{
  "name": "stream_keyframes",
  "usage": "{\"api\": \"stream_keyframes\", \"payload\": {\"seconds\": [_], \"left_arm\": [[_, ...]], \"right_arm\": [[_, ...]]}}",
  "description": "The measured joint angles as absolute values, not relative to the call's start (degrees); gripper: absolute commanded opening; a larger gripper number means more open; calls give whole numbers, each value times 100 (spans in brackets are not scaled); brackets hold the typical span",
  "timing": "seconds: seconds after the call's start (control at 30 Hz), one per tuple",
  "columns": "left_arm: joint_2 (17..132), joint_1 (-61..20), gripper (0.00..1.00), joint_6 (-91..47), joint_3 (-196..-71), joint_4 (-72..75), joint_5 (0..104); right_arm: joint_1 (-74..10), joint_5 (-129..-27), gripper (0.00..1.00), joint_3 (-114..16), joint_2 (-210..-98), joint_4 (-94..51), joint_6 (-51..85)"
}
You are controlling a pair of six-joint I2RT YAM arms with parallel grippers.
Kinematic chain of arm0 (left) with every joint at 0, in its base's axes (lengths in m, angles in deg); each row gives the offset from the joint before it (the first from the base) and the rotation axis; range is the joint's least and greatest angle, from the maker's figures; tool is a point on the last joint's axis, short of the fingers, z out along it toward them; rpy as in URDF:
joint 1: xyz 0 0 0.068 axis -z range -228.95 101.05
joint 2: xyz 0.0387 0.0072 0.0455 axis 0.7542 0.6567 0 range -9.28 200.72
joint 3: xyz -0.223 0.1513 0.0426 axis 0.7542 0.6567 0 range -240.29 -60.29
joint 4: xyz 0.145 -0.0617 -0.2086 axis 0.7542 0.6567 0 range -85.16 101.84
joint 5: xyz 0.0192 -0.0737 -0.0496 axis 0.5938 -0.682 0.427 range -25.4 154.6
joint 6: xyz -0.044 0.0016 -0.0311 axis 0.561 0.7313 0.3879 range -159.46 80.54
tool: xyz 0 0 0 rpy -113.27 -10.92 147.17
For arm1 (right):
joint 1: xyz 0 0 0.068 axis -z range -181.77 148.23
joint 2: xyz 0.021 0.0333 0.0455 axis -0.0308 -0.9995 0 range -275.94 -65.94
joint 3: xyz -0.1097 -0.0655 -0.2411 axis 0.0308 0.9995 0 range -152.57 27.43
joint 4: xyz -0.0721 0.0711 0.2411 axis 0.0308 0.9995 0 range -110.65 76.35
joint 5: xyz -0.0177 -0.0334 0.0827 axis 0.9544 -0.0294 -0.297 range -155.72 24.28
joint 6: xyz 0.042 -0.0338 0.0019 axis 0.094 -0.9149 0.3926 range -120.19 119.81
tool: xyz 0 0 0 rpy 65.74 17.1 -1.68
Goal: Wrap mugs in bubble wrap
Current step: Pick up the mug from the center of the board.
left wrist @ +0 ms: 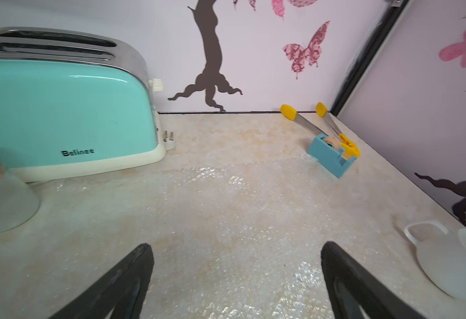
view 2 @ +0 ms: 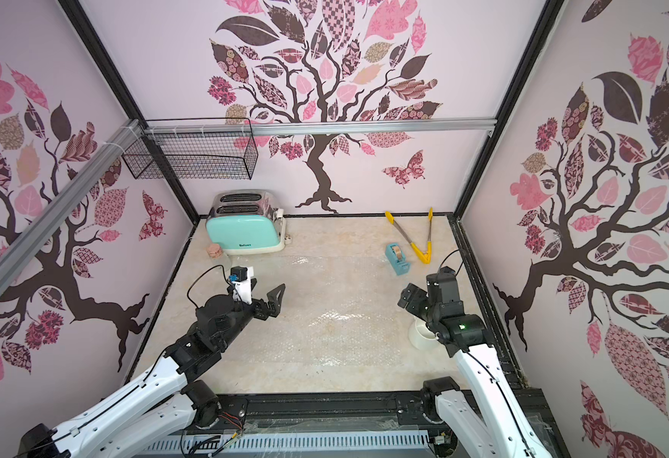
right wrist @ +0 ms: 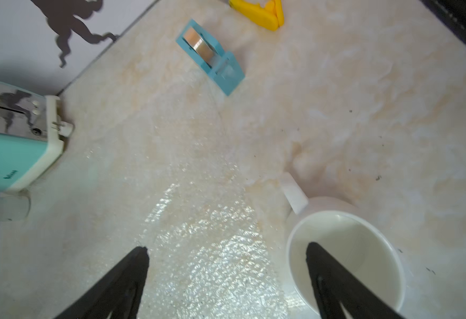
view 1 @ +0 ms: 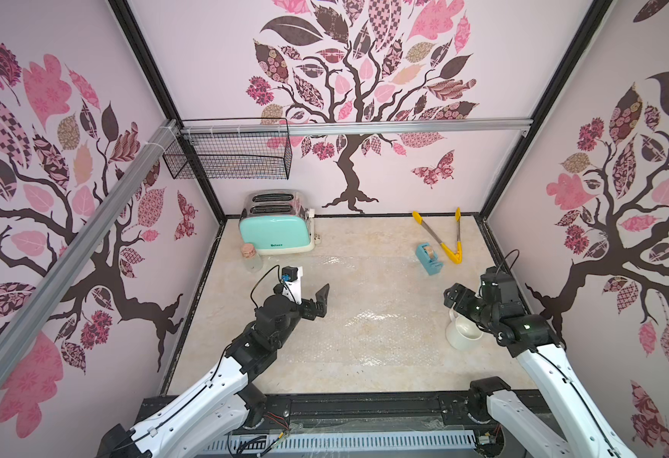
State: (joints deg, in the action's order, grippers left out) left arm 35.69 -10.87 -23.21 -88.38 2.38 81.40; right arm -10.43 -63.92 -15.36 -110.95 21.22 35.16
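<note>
**Right gripper poised over a white mug at the edge of a flat sheet of bubble wrap**

One white mug [view 1: 464, 334] stands upright, mouth up, on the robot's right side of the tabletop [view 1: 368, 232]. It sits at the right edge of the bubble wrap [view 1: 345, 317], which lies flat across the middle. Whether the mug's base overlaps the sheet cannot be told.

The right gripper [right wrist: 226, 247] hangs directly above the mug, jaws spread and clamping nothing. In the right wrist view, one finger is over the open mouth and the other is outside the wall, above the wrap. The mug's axis is vertical. Its handle points away from the robot, toward the tape dispenser [view 1: 429, 259].

The left gripper [left wrist: 236, 245] hovers over the sheet's left part, well apart from the mug, wide open and empty. The right arm is far nearer, so pinching the wall and carrying the mug left onto the sheet looks like its job.

Counted: one mug, one bubble wrap sheet, two grippers, one tape dispenser, one pair of yellow tongs [view 1: 444, 238], one mint toaster [view 1: 275, 232], one corked glass bottle [view 1: 251, 258], one wire basket [view 1: 229, 154].
</note>
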Motion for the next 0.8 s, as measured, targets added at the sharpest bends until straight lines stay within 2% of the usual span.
{"api": "stream_keyframes", "payload": {"seconds": [0.2, 0.33, 0.5, 0.6, 0.67, 0.73, 0.8], "left_arm": [[3790, -1148, 98, -2183, -8838, 236, 8572], [3862, -1148, 98, -2126, -8838, 238, 8765], [3740, -1178, 98, -2102, -8812, 240, 8996], [3526, -1181, 98, -2100, -8744, 227, 9090], [3469, -1185, 98, -2098, -8720, 216, 9141], [3471, -1198, 98, -2091, -8716, 208, 9169], [3473, -1207, 98, -2082, -8714, 208, 9184]], "right_arm": [[-1107, -6357, 78, -1330, -11541, 2349, 3662], [-1137, -6370, 68, -1333, -11755, 2336, 3706], [-1146, -6516, 41, -1097, -12079, 2061, 3695], [-1139, -6505, 35, -832, -12284, 1914, 3708], [-1146, -6534, 28, -784, -12370, 1869, 3711], [-1146, -6534, 17, -782, -12405, 1796, 3721], [-1144, -6531, 1, -782, -12420, 1770, 3700]]}}
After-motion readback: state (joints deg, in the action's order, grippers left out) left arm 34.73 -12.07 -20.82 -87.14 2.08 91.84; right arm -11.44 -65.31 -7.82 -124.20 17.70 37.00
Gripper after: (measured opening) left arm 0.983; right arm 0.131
